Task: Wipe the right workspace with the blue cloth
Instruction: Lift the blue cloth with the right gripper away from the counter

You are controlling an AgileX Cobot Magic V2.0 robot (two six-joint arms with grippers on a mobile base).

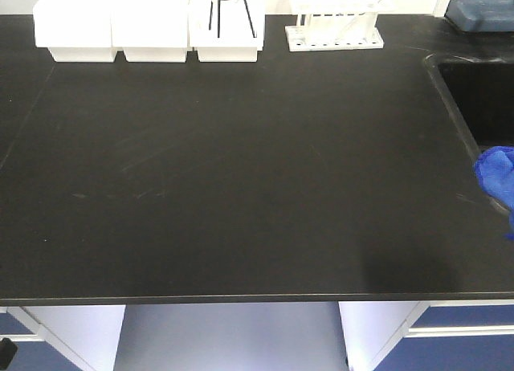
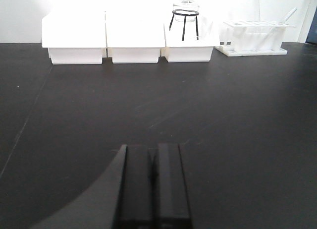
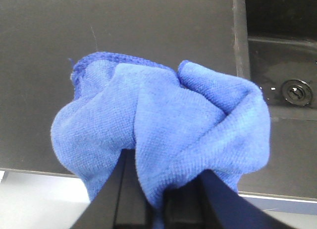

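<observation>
Right gripper (image 3: pixel 166 201): clamped on blue cloth (image 3: pixel 163 120), bunched, terry-textured | Left gripper (image 2: pixel 151 157): jaws pressed together, nothing held | Countertop (image 1: pixel 241 162): matte black, faintly streaked

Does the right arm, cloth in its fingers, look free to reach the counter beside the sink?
Probably yes: the blue cloth hangs over bare black counter just left of the sink, nothing lying in between.

The tabletop (image 1: pixel 241 186) is open in its middle. At the back, white bins (image 1: pixel 148 26) and a tube rack (image 1: pixel 333 38) block passage; what seems a sink (image 1: pixel 486 90) borders the right.
</observation>
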